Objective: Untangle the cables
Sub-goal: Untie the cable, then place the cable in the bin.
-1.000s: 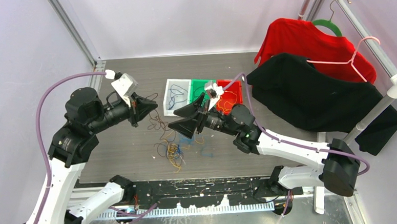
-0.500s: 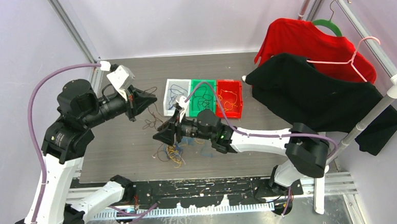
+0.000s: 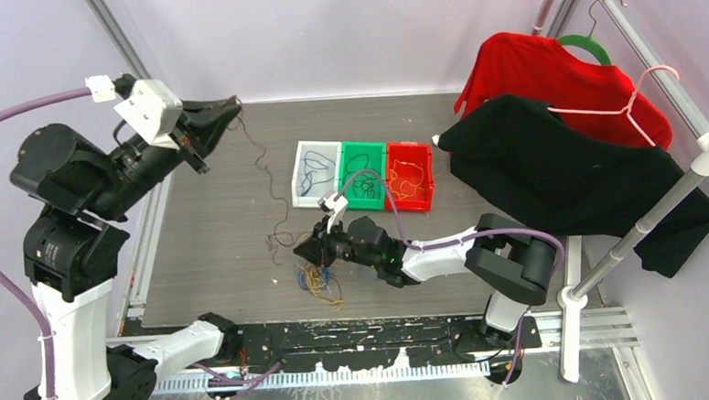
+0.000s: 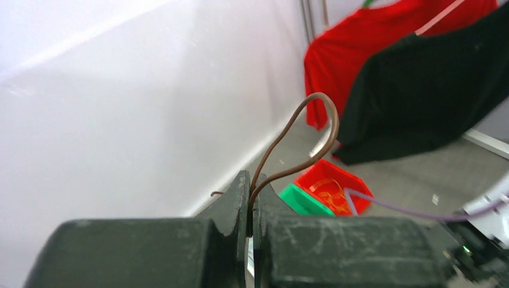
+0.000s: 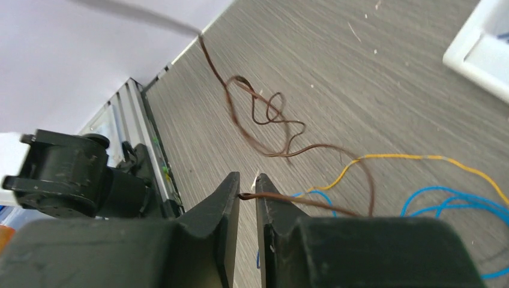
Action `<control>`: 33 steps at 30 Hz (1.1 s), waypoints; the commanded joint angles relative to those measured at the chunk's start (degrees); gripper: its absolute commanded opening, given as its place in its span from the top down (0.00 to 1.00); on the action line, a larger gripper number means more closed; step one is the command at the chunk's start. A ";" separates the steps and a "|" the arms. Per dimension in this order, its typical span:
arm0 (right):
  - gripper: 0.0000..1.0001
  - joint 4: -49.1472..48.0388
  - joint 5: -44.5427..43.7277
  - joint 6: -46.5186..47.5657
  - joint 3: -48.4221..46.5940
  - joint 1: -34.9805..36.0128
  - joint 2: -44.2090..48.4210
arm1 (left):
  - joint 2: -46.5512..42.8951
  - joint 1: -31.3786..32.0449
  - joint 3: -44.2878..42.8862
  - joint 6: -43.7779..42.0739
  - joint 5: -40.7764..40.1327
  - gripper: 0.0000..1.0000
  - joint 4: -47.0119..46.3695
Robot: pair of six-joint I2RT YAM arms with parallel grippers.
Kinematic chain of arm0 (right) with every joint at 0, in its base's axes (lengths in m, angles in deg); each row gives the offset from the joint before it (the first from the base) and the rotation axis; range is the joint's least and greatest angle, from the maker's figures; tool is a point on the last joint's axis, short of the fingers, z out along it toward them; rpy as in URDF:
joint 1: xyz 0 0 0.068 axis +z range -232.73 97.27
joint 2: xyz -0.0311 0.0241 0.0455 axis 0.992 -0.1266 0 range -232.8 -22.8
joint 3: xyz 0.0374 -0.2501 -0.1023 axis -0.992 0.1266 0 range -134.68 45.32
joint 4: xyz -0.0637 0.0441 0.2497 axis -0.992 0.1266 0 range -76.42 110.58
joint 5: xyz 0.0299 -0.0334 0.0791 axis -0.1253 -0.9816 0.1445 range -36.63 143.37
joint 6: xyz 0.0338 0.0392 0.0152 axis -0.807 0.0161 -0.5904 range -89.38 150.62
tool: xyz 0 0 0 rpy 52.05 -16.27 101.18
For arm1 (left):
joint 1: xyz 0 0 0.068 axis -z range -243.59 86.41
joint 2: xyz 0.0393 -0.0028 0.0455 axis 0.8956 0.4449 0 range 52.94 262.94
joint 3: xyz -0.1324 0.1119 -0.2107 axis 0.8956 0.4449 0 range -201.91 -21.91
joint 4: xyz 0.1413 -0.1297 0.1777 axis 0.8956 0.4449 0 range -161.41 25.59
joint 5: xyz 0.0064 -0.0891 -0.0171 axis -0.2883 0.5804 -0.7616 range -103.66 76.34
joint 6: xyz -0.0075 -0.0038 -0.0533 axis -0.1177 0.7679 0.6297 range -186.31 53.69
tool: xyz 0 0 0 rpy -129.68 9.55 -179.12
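The left fingers (image 4: pixel 239 195) were clamped shut on a brown cable (image 3: pixel 259 155), held high over the far left corner of the surface, likely to draw it out of the tangle (image 3: pixel 316 277) by the near edge. The right fingers (image 5: pixel 230 195) straddled that cable there, narrowly apart, probably to anchor it; whether they pinched it I could not tell

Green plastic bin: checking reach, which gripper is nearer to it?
Right. The right gripper sits low, front-left of the green plastic bin; the left gripper is raised, far to its left.
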 commanded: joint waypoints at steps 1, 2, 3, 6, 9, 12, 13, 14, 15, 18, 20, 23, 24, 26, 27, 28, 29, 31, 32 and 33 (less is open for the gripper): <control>0.78 -6.12 -2.99 -1.98 1.23 1.49 -0.76 | 2.10 -0.14 -6.05 -5.29 -3.45 1.00 -7.15; 0.77 -5.72 -3.54 -2.07 1.64 1.74 -0.83 | 2.86 -0.14 -7.57 -6.17 -3.74 1.00 -7.52; 0.76 -5.10 -4.05 -2.25 2.08 1.92 -0.92 | 3.81 -0.15 -9.02 -7.28 -3.96 1.00 -7.89; 0.72 -4.04 -5.09 -3.08 3.70 2.12 -0.84 | 5.91 -0.16 -12.26 -10.95 -4.66 1.00 -11.35; 0.76 -2.25 -6.21 -4.09 4.67 2.66 -0.92 | 7.75 -0.16 -14.33 -14.49 -7.42 1.00 -17.97; 0.84 -0.18 -8.10 -4.91 5.13 3.26 -1.31 | 10.61 -0.14 -18.27 -17.55 -10.09 1.00 -23.26; 0.85 0.72 -8.47 -5.11 5.02 3.33 -1.43 | 11.71 -0.15 -19.87 -18.04 -10.62 1.00 -24.79; 0.86 1.37 -8.94 -5.25 4.95 3.53 -1.34 | 13.69 -0.10 -21.40 -18.15 -11.05 1.00 -25.65; 0.84 1.50 -9.28 -5.38 5.00 3.69 -1.14 | 15.06 -0.15 -22.97 -18.05 -11.00 1.00 -25.59; 0.69 2.13 -10.81 -5.39 5.65 3.69 1.84 | 16.85 -0.16 -25.25 -15.68 -8.64 1.00 -22.51; 0.55 4.85 -12.82 -4.49 5.53 3.59 5.78 | 16.35 -0.07 -22.39 -13.79 -6.37 1.00 -21.43; 0.38 10.40 -15.95 -1.90 4.70 3.25 13.16 | 14.70 0.08 -15.91 -10.48 -3.80 1.00 -21.37; 0.34 12.22 -16.65 -1.18 4.37 2.93 15.66 | 14.32 0.38 -13.84 -9.54 -3.34 1.00 -21.49; 0.31 16.31 -17.43 0.06 3.38 1.70 20.77 | 13.90 0.86 -10.34 -7.64 -2.65 1.00 -21.62; 0.30 18.12 -17.97 0.66 3.13 1.18 22.91 | 13.85 1.12 -8.64 -6.81 -2.38 1.00 -21.70; 0.30 19.75 -19.05 0.76 3.02 0.52 24.86 | 13.89 1.42 -7.08 -6.02 -2.17 1.00 -21.77; 0.30 21.20 -20.17 0.90 3.19 -0.11 26.96 | 13.97 1.78 -5.55 -5.07 -1.91 1.00 -22.03; 0.31 24.13 -25.52 1.25 3.68 -1.31 31.04 | 14.10 1.93 -1.87 -2.64 -0.51 1.00 -23.79; 0.31 25.87 -28.52 1.41 3.87 -1.81 33.01 | 14.11 1.99 0.30 -1.21 0.63 1.00 -25.48; 0.32 27.73 -31.52 1.74 3.99 -2.28 34.81 | 14.11 1.96 2.64 0.28 2.22 1.00 -27.19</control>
